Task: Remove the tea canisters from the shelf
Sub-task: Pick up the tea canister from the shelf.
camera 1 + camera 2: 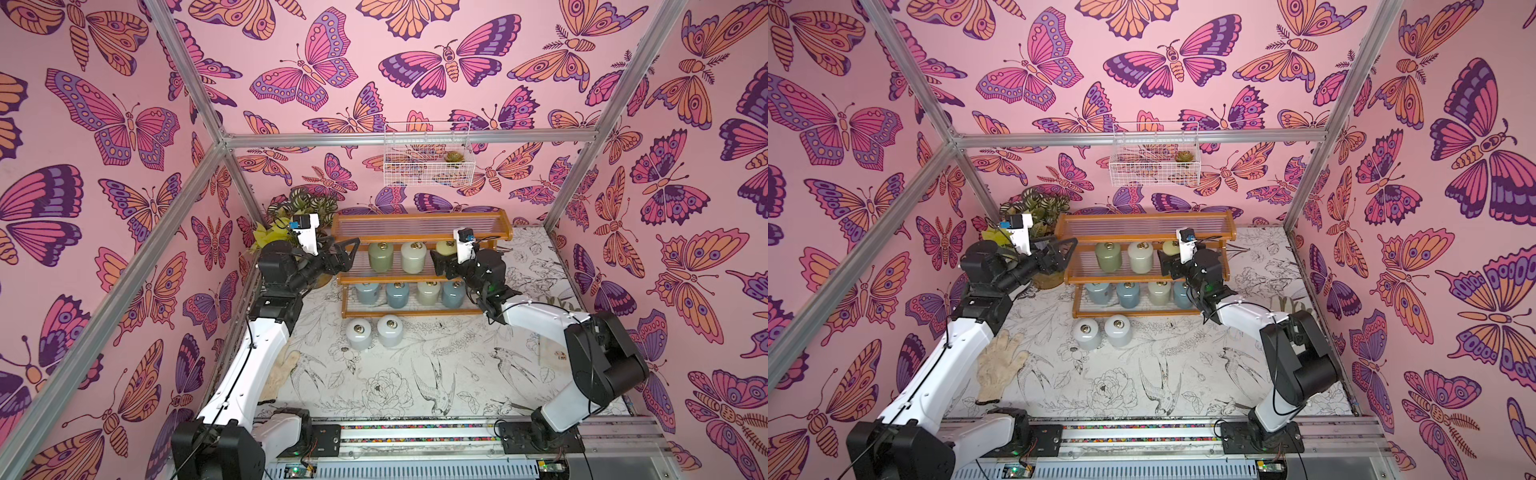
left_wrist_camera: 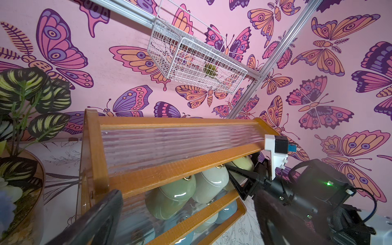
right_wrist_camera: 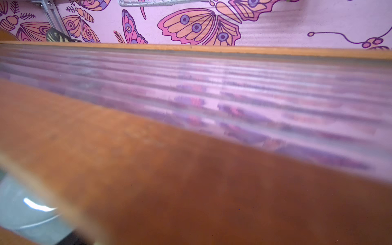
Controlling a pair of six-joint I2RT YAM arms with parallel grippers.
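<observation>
Left wrist view alone: right fingers [image 2: 241, 182] spread around pale yellow canister [image 2: 244, 164]; left fingers [image 2: 99, 216] spread wide.

Shelf [image 1: 415, 238] holds 7 upright canisters [image 1: 412, 257]; 2 white canisters [image 1: 390, 331] in front.

Yellow canister [image 1: 445, 248] mostly behind right hand [image 1: 439, 263]

Seven tea canisters [image 1: 1140, 257] on shelf [image 1: 1142, 238], two white canisters [image 1: 1086, 333] on table [image 1: 1217, 332]
</observation>
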